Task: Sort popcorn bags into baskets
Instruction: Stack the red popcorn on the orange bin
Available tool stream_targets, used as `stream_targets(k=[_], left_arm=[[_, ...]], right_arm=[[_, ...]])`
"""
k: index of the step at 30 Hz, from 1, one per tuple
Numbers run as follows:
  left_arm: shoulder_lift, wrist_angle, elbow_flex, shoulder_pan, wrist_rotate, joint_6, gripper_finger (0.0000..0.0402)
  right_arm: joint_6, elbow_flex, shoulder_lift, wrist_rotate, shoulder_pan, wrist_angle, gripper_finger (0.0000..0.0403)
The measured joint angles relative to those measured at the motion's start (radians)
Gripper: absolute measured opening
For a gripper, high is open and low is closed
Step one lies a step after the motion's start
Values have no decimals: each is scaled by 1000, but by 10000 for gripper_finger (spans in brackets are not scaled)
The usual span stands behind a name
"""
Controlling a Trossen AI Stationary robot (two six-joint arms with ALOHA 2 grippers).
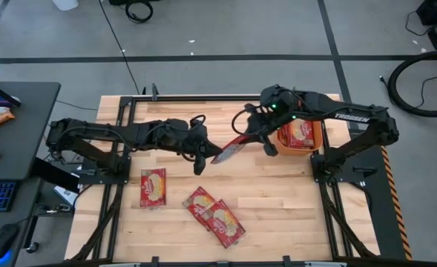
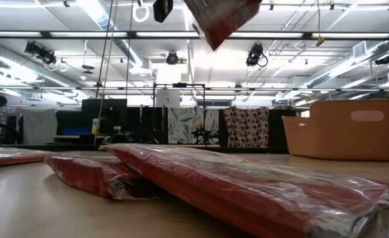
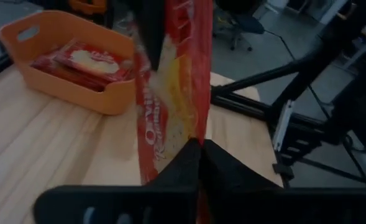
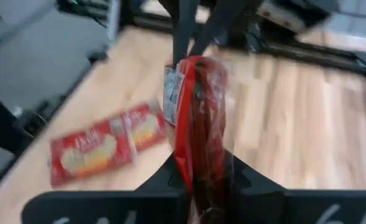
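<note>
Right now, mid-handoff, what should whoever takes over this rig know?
Left tool: shut on one end of the raised popcorn bag.
Right tool: shut on its other end, above the table.
Done: the orange basket, by the right arm, already holds bags.
Left: a single bag and an overlapping cluster lie flat on the table.
Next, probably: the left tool releases and the right tool carries the bag to the basket.
</note>
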Motion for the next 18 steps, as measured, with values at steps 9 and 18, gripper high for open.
stream_targets(k=[9,18], left_arm=[[0,-162,0,0,-16,2,130],[0,-210,0,0,-17,4,146]], right_arm=[[-53,0,-103,380,-38,-371,48],[-44,-19,-104,721,-137,-709,44]])
